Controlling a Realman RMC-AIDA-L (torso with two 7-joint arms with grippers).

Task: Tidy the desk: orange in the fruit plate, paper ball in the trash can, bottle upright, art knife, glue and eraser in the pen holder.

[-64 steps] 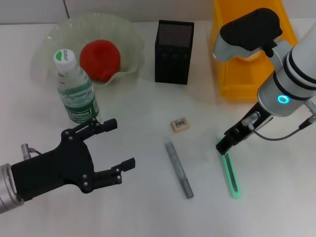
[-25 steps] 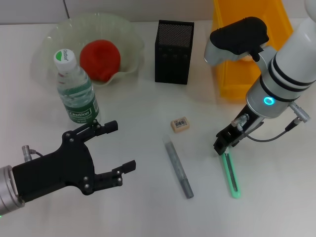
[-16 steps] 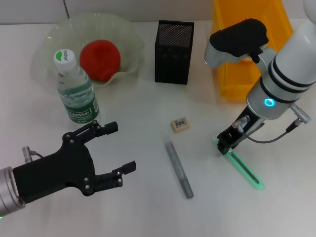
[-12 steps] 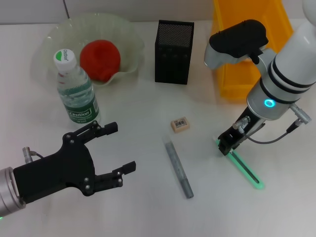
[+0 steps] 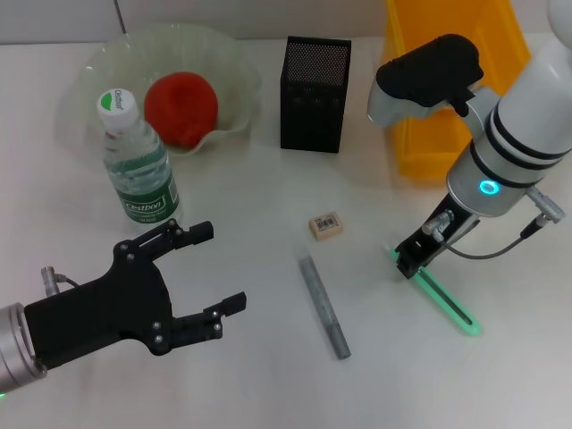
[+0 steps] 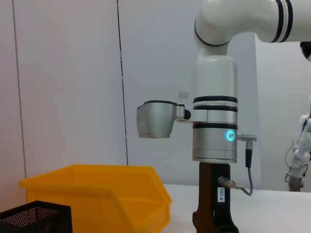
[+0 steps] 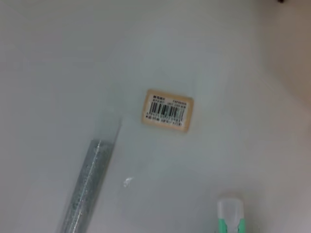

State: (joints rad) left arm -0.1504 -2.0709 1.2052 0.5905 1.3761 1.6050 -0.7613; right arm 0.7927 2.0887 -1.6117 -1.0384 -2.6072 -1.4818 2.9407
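Head view: right gripper (image 5: 409,260) down at right of centre, tips on far end of art knife (image 5: 442,301); jaws clamp it. Knife: slim mint-green strip with white tip, flat on desk (image 5: 259,375), slanting toward lower right. Risk, as judged: grip so close to tip could let knife pivot or slip free on lift. Left gripper (image 5: 201,273) idle at lower left, fingers spread. Glue (image 5: 323,307) and eraser (image 5: 325,224) loose mid-frame; pen holder (image 5: 315,82) upper centre.
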